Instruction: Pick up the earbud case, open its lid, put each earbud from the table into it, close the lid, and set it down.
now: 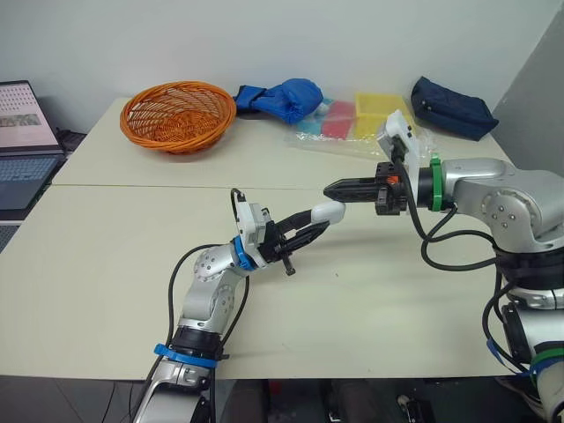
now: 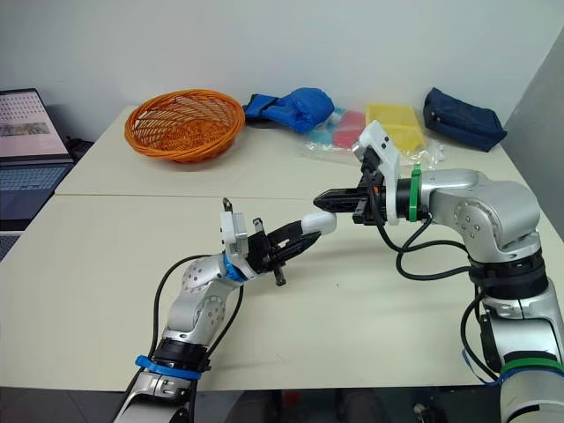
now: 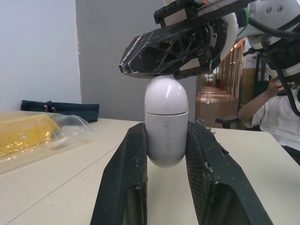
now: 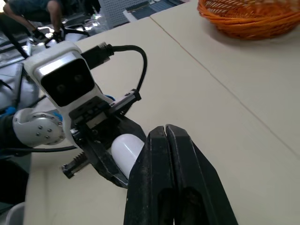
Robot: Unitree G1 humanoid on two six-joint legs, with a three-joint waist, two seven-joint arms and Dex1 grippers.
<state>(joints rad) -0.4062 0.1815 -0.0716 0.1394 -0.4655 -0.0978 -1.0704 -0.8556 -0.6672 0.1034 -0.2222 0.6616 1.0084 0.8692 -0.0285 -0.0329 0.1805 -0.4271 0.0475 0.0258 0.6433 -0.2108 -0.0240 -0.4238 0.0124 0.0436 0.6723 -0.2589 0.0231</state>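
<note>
Left wrist view: white earbud case (image 3: 166, 123)

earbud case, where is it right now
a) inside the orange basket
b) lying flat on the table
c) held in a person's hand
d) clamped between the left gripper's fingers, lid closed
D: the white earbud case stands with its lid closed between the two black fingers of the left gripper, off the table, with the shut right gripper at its top end.
</note>
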